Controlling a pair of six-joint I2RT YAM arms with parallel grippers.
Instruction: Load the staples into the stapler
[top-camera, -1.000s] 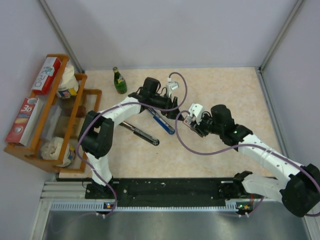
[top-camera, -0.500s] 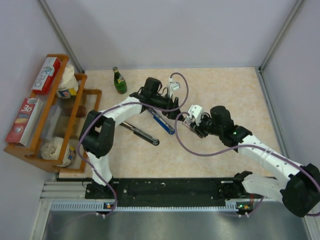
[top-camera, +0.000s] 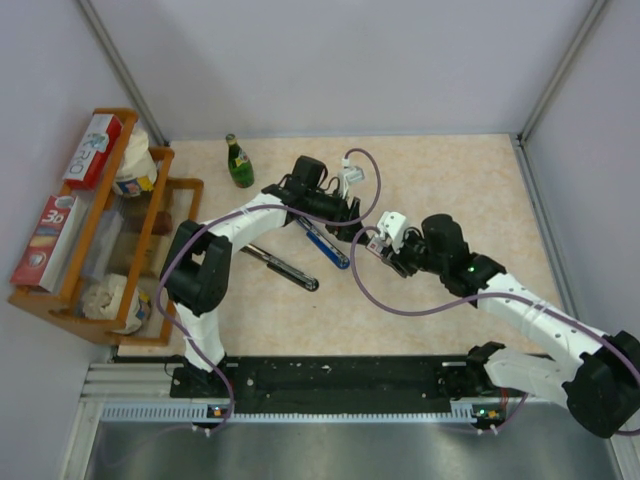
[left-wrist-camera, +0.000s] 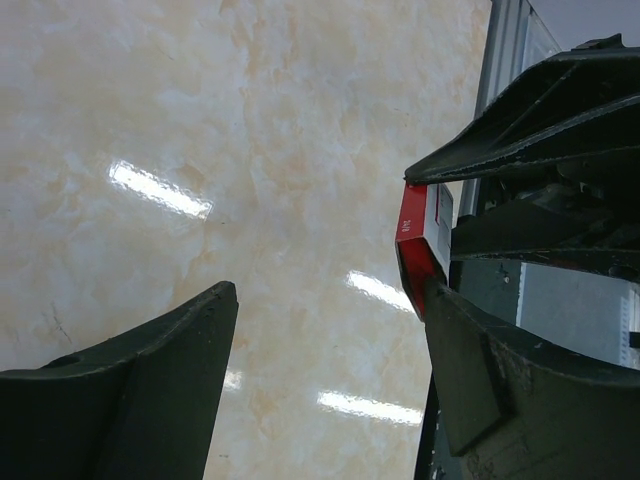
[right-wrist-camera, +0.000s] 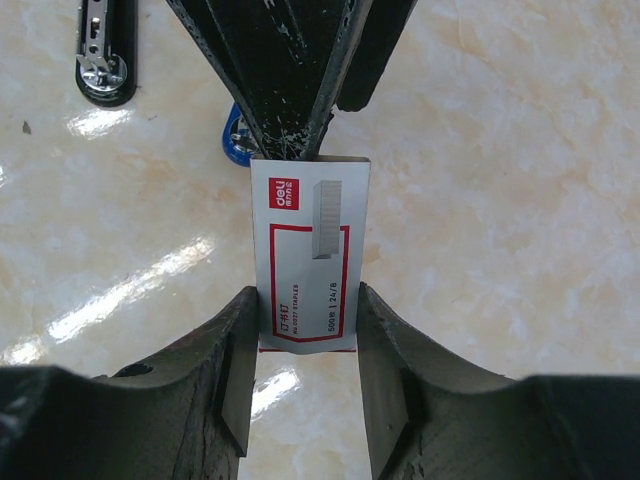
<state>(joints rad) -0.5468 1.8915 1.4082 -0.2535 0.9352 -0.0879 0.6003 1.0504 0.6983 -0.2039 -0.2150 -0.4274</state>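
Note:
My right gripper (right-wrist-camera: 307, 300) is shut on the staples (right-wrist-camera: 310, 250), a small white box with a red label, held by its sides above the table. The box also shows in the top view (top-camera: 376, 242) and, as a red edge, in the left wrist view (left-wrist-camera: 412, 235). My left gripper (left-wrist-camera: 328, 290) is open and empty. One of its fingers (right-wrist-camera: 290, 70) meets the box's far end, at mid-table (top-camera: 352, 228). A black stapler (top-camera: 280, 266) lies to their left, its metal channel showing (right-wrist-camera: 105, 50). A blue stapler-like tool (top-camera: 326, 243) lies beside it.
A green bottle (top-camera: 238, 162) stands at the back left. A wooden rack (top-camera: 165, 215) with boxes and rolls lines the left edge. Grey walls close the back and sides. Purple cables loop over both arms.
My left gripper has crept a little to the right toward the box. The right gripper still holds the box and has shifted slightly nearer.

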